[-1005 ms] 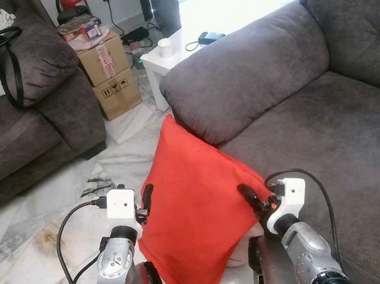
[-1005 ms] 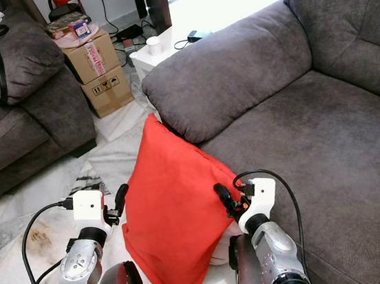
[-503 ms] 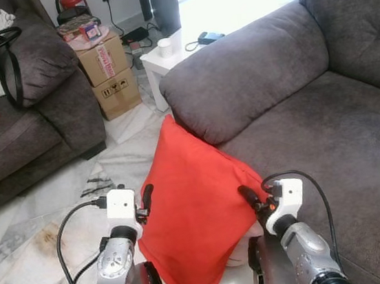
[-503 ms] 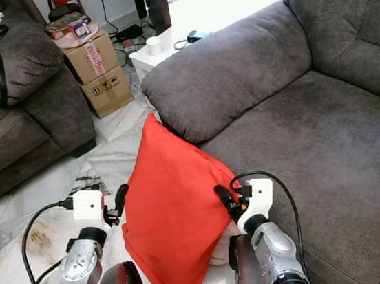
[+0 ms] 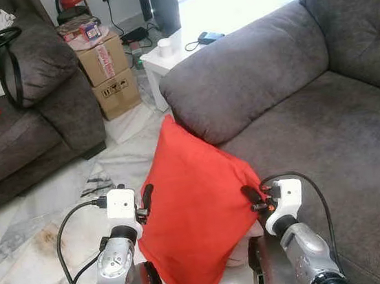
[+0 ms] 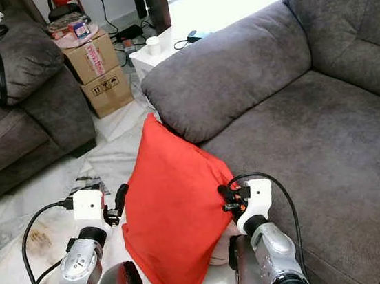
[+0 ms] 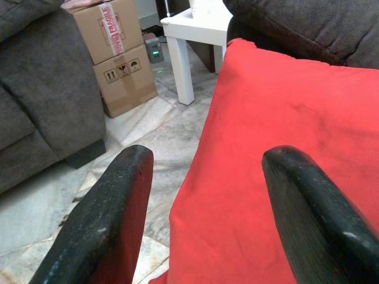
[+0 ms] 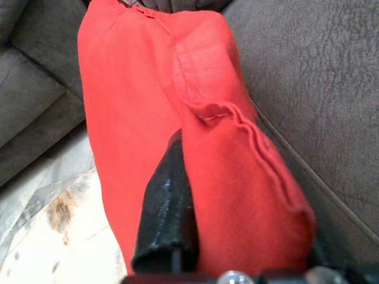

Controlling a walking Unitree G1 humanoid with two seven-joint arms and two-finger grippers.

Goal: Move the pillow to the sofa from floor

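- Pillow (image 5: pixel 199 217): red, standing on edge on the floor, leaning against the front of the sofa (image 5: pixel 328 139). Top corner rests under the sofa arm, bottom corner sits between my two arms.
- Long axis runs up and away from me, tilted toward the sofa arm. The broad face looks up and to my left.
- It lies directly ahead, bracketed: my left gripper (image 5: pixel 146 201) at its left edge, my right gripper (image 6: pixel 229 198) at its right corner next to the seat.
- The right gripper is the one engaged. In the right wrist view, one black finger (image 8: pixel 169 207) lies along the cloth with the hemmed corner bunched over it, so I judge it clamped on that corner. The second finger is buried in fabric.
- Left gripper: fingers (image 7: pixel 106 225) spread wide and holding nothing. The pillow edge sits in the gap, nearer the far finger; contact is unclear.
- Seat cushion is just right of the pillow and higher. The move is lift, then swing right.
- Risk: a one-corner grip may let the pillow sag or slip, so closing the left first looks safer.
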